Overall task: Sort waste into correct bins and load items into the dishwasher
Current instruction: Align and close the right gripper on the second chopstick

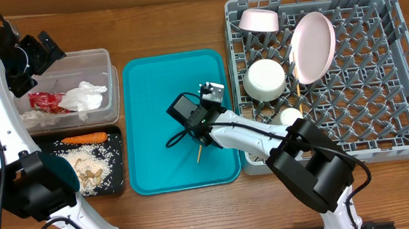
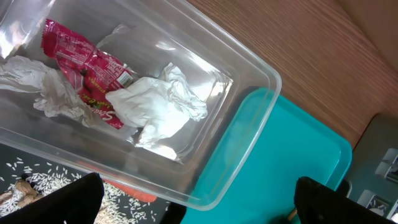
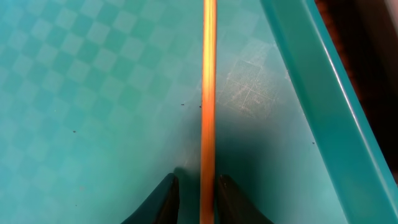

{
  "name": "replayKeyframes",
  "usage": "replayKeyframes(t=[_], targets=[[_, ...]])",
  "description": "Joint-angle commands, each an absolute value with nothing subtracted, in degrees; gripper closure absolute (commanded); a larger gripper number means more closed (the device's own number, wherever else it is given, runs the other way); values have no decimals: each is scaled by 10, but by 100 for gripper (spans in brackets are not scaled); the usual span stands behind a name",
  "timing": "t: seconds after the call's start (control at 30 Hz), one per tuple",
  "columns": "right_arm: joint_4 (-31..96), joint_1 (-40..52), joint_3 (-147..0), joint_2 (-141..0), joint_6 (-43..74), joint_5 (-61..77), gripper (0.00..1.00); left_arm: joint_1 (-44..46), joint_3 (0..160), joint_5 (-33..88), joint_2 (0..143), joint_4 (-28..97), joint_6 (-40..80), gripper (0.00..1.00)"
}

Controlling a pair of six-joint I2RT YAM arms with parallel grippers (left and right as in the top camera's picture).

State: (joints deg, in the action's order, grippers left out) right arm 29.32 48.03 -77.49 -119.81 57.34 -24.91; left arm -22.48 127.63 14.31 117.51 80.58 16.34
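One chopstick (image 3: 208,93) lies flat on the teal tray (image 1: 151,82), running alongside one raised rim; the right gripper (image 3: 198,199) sits low over it with its two fingers (image 3: 163,202) narrowly parted and straddling the stick, one finger almost touching it and a thin gap showing on the other side; from overhead the gripper hides all but the stick's tip. A second chopstick (image 1: 297,81) stands slanted in the grey dish rack (image 1: 380,115), between a bowl (image 1: 264,79) and the one plate (image 1: 312,46), which leans on its edge among the pegs; a second bowl (image 1: 258,20) rests in the rack's far left corner, and one small cup (image 1: 290,115) sits near the rack's front edge, just beside the right arm, which crosses that corner of the rack and the tray's right rim. The left gripper (image 2: 200,200) hangs over the clear tub (image 1: 105,60), its fingers (image 2: 62,202) spread wide and holding nothing; the tub holds one red wrapper (image 2: 87,68) and two wads of white tissue (image 2: 158,106). The black tray (image 1: 118,154), touching the tub's near side, holds one carrot (image 1: 83,139) and a heap of food scraps with rice (image 1: 84,168). Everything stands on a wooden table (image 1: 182,21).
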Motion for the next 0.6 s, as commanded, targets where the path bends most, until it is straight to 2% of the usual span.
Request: replayKeyframes(t=[0.0, 0.57], targets=[[296, 479, -763, -1228, 566, -226, 76, -221, 1286, 144, 1154, 806, 163, 0], [303, 479, -763, -1228, 566, -222, 76, -221, 1286, 144, 1154, 806, 163, 0]])
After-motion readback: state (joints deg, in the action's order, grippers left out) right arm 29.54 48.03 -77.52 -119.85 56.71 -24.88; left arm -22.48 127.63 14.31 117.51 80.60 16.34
